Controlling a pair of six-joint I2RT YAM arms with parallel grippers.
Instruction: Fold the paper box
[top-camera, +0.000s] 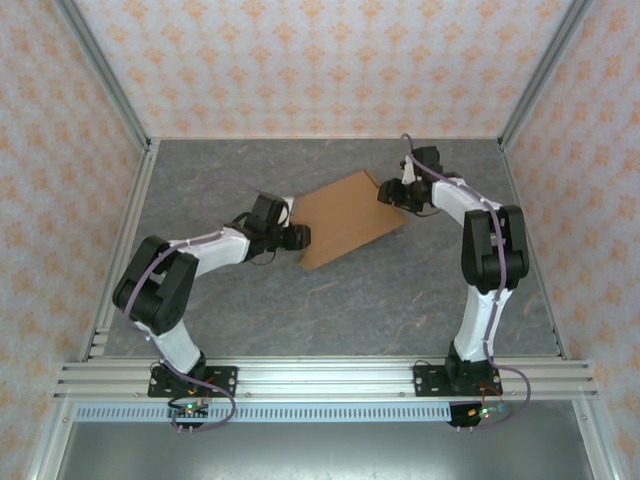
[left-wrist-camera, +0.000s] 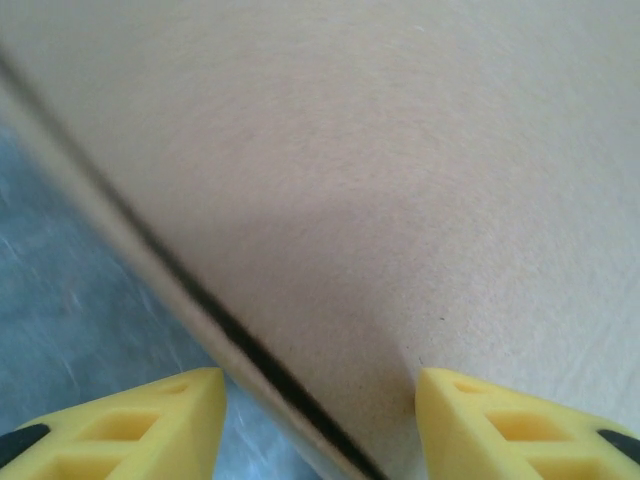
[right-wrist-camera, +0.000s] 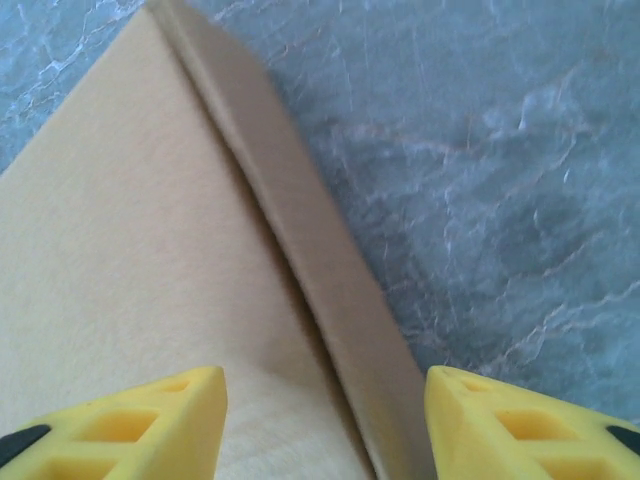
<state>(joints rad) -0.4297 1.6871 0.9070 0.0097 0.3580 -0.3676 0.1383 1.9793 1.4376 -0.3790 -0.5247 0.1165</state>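
paper box (top-camera: 345, 218) blocks the middle; bare table (top-camera: 300, 305) lies open around it.

I'm looking down at a grey marbled tabletop (top-camera: 250, 320), evenly lit, with soft shadows lying on it. Cream wallpaper with an orange floral print is covering the back wall (top-camera: 320, 60), left wall (top-camera: 50, 200) and right wall (top-camera: 600, 220). Aluminium posts (top-camera: 105, 75) are framing the corners. A silver rail (top-camera: 320, 378) is edging the near side, with a white slotted strip (top-camera: 330, 411) just beside it.

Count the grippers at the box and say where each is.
2. The left gripper is at the box's left edge; the right gripper is at its far right corner. Both are open.
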